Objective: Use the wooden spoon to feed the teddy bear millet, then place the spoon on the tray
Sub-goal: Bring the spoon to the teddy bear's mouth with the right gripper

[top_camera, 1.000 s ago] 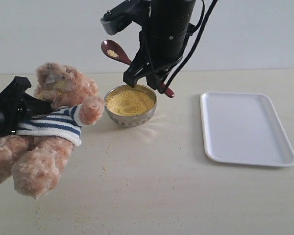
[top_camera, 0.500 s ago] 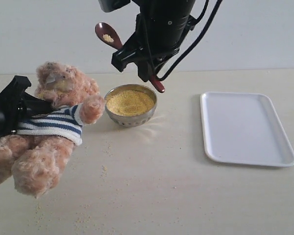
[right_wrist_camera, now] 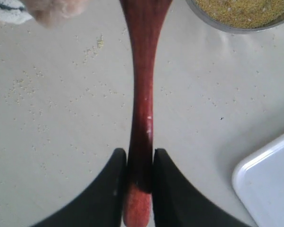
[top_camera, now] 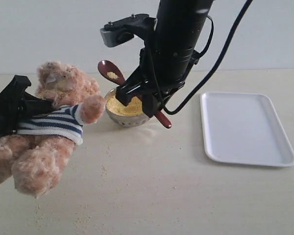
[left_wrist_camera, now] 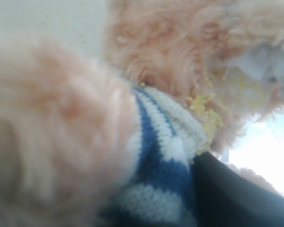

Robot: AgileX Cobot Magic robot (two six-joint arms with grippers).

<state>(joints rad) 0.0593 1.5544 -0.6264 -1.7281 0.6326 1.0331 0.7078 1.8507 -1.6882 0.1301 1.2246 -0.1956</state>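
Observation:
The teddy bear (top_camera: 59, 115) leans back at the left, and my left gripper (top_camera: 24, 105) is shut on its striped body. In the left wrist view its fur and shirt (left_wrist_camera: 165, 156) fill the frame, with millet grains (left_wrist_camera: 203, 111) stuck by its mouth. My right gripper (top_camera: 144, 103) (right_wrist_camera: 139, 165) is shut on the handle of the wooden spoon (top_camera: 109, 72) (right_wrist_camera: 143, 85). The spoon's bowl holds a few grains and hovers just right of the bear's head. Millet (top_camera: 115, 105) (right_wrist_camera: 241, 9) fills the metal bowl (top_camera: 125, 117), partly hidden behind the arm. The white tray (top_camera: 247, 127) lies at the right.
Loose grains (top_camera: 105, 169) (right_wrist_camera: 23, 90) are scattered over the beige table in front of the bear and the bowl. A corner of the tray (right_wrist_camera: 270, 184) shows in the right wrist view. A black cable hangs from the right arm above the tray.
The right arm has come toward the front with the spoon, whose bowl is now beside the bear's head. The bear and left gripper have not moved.

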